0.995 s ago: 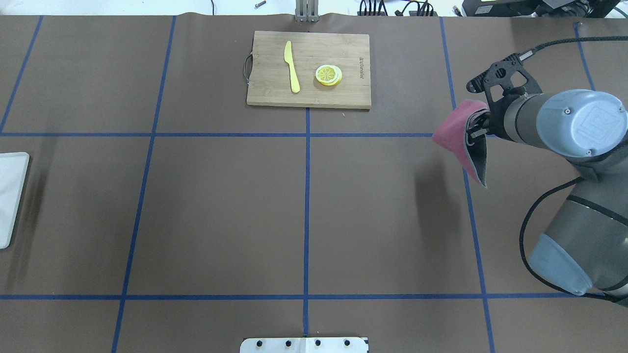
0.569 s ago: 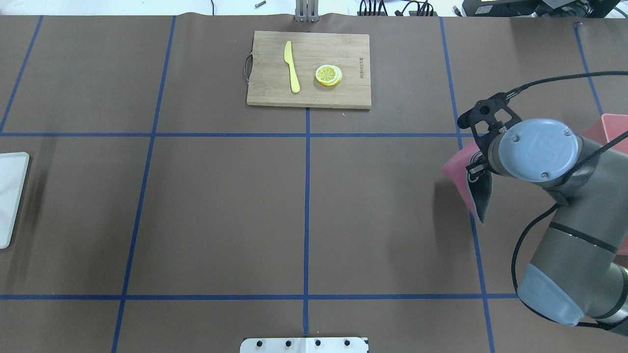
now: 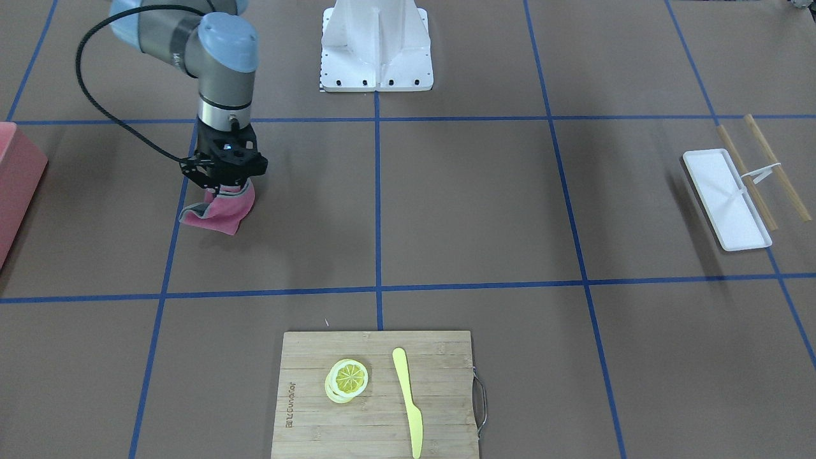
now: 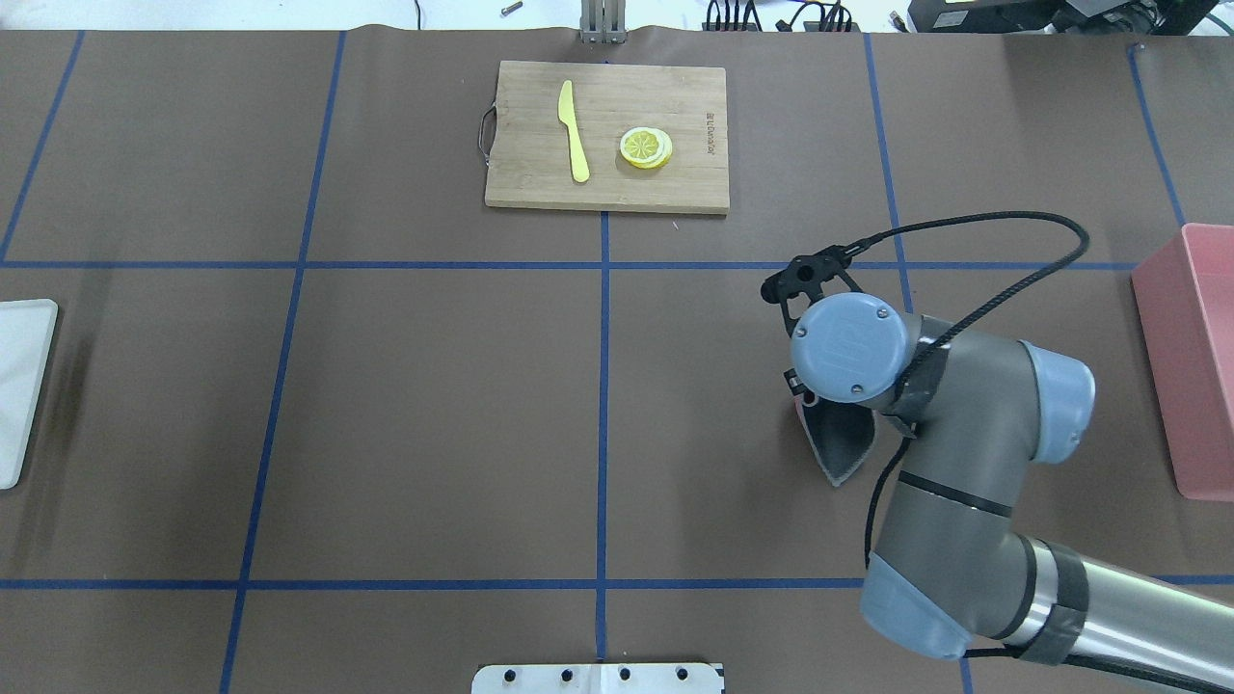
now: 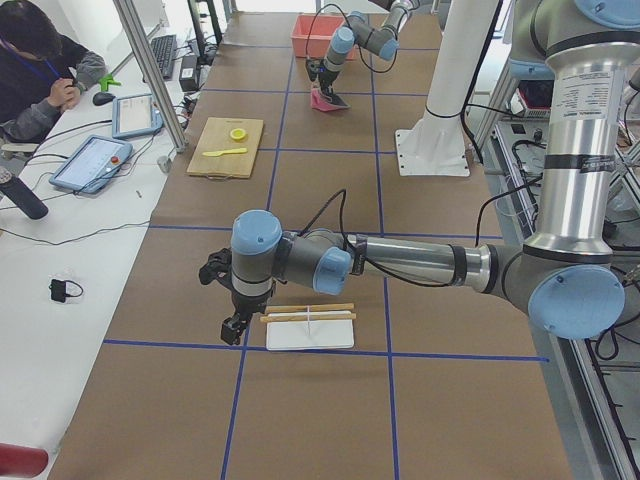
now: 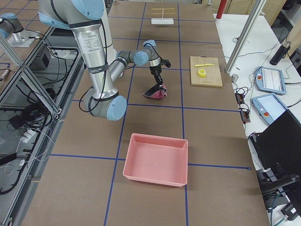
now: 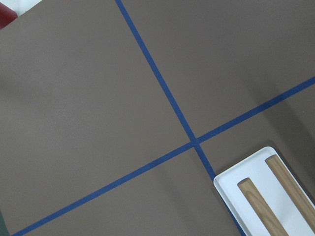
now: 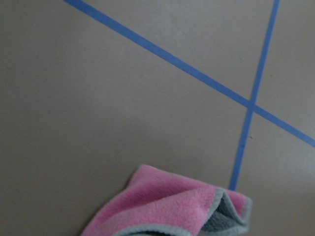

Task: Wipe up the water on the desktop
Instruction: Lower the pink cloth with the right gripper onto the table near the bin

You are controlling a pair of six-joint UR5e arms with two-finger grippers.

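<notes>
Right gripper (image 3: 224,186) pinches the pink cloth (image 3: 220,215) by its bunched top, and the soft, limp fabric droops onto the desktop (image 3: 472,204) at about four o'clock from centre in the overhead view. It's light and floppy, so probably best pressed flat. No puddle shows. Cutting board (image 4: 605,135) with knife (image 4: 573,130) sits at twelve, pink bin (image 4: 1191,357) at three, white tray (image 4: 19,386) at nine, all well apart, nothing blocking. Left gripper (image 5: 236,325): can't tell how its jaws stand

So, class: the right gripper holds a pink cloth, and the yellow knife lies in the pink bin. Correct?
No: the yellow knife lies on the cutting board, as the overhead view shows. The right gripper does hold the pink cloth.
</notes>
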